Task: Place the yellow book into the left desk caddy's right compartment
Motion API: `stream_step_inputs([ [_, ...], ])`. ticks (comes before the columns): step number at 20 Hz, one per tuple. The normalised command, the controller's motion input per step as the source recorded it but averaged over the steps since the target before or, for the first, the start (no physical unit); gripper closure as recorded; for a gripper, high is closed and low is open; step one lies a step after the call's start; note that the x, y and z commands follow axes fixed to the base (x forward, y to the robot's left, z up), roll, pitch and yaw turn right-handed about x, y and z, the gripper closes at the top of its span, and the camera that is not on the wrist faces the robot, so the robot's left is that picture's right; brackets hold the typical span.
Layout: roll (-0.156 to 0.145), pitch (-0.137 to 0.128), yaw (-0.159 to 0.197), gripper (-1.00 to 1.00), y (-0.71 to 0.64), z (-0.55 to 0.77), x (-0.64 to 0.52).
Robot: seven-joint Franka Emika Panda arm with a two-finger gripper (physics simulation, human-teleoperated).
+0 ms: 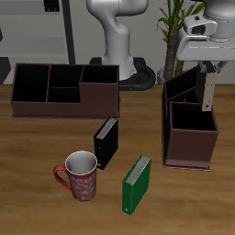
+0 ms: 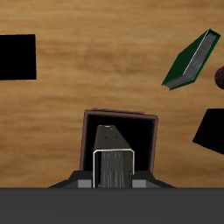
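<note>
My gripper [image 1: 208,66] is shut on the yellow book [image 1: 209,89], a thin greyish-tan book that hangs upright from the fingers. It is held over the right desk caddy [image 1: 188,151], a dark maroon box seen end-on. In the wrist view the book [image 2: 112,166] sits between my fingers [image 2: 83,182], with the gripper [image 2: 112,182] directly over the caddy's large square right compartment [image 2: 140,144]. That compartment [image 1: 191,119] is dark inside and holds nothing I can see. The book's lower end is near the caddy's rim height.
A black book [image 1: 106,142] stands near the table's middle. A green book [image 1: 137,184] and a patterned mug [image 1: 81,176] are nearer the front edge. The other, wide caddy [image 1: 64,101] is farther back. The green book also shows in the wrist view [image 2: 192,59].
</note>
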Motion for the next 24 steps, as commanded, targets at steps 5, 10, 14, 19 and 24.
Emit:
stream_step_inputs([
  [5, -0.008, -0.004, 0.001, 1.0, 0.0, -0.02, -0.01],
  [10, -0.003, 0.006, -0.005, 1.0, -0.04, -0.07, 0.02],
  [14, -0.012, 0.005, 0.005, 1.0, -0.07, -0.09, 0.07],
  [19, -0.016, -0.011, 0.003, 1.0, -0.07, 0.01, 0.04],
  [24, -0.007, 0.001, 0.004, 1.0, -0.03, 0.01, 0.04],
])
